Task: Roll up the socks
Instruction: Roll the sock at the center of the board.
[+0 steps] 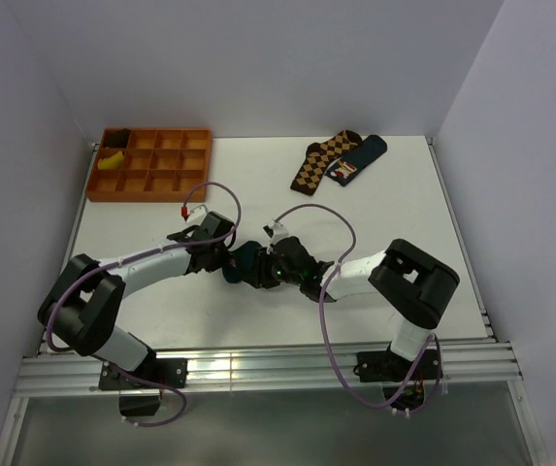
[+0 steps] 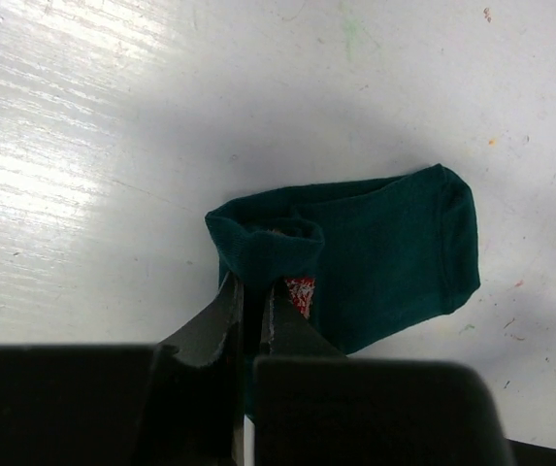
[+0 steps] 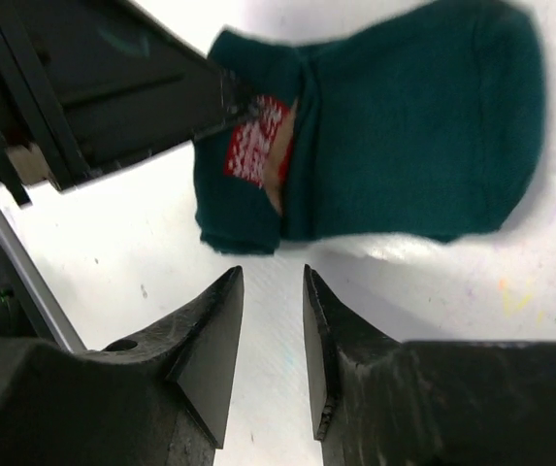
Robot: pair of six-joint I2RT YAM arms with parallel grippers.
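While the two face off, left gripper: clamped tight on the folded edge of the socks.
right gripper: jaws apart, just beside the socks.

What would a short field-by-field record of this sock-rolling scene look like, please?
teal socks: partly folded, lying in the centre between both grippers, red patch showing
left gripper: shut, pinching the folded edge of the teal socks
right gripper: open, empty, just short of the teal socks
orange tray: far left; yellow item in an end compartment
spare pair: brown chequered sock and navy sock, far right, side by side
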